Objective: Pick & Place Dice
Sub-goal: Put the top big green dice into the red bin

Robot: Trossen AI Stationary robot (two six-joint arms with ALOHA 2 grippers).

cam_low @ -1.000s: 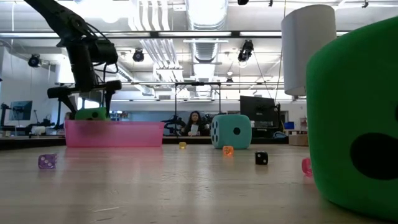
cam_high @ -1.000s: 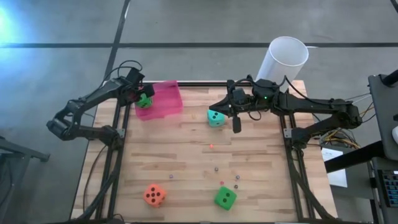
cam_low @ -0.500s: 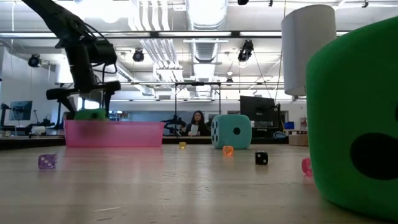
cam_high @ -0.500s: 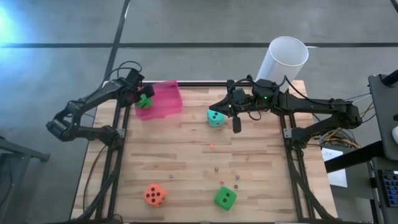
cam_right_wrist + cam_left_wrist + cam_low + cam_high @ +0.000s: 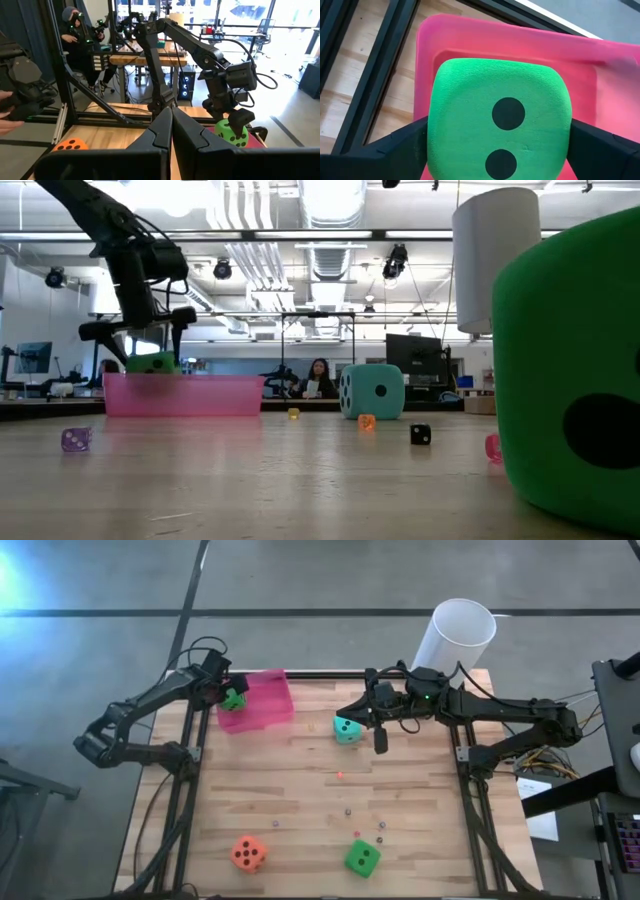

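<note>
1. Green die (image 5: 234,698): is held over the pink bin (image 5: 268,708) at the far left corner of the surface (image 5: 300,790). From table height its top shows just above the bin's rim.
2. Left gripper (image 5: 140,338): hangs over the bin with jaws spread wide, one on each side of the die. The left wrist view shows no gap between the jaws and the die's sides, so the die looks carried and not let go.
3. Change over the last second: almost none. The left arm has barely shifted, its jaws have stayed wide, and the die has stayed between them over the bin. Judgement: the die is yet to be lowered and let go.
4. Teal die (image 5: 347,729): on the surface toward the far edge, well apart from the bin, not yet placed.
5. Right gripper (image 5: 380,744): well above the height of the teal die, not touching it. Its jaws are closed and hold nothing, and it has not moved.
6. Orange die (image 5: 248,854): near edge, left of centre, untouched.
7. Second green die (image 5: 362,858): near edge, right of centre, untouched.
8. Beads (image 5: 347,810): tiny and scattered mid-surface, not part of the job.
9. Standing: no die binned yet, one held and three left. Teal is the likely next pick.
</note>
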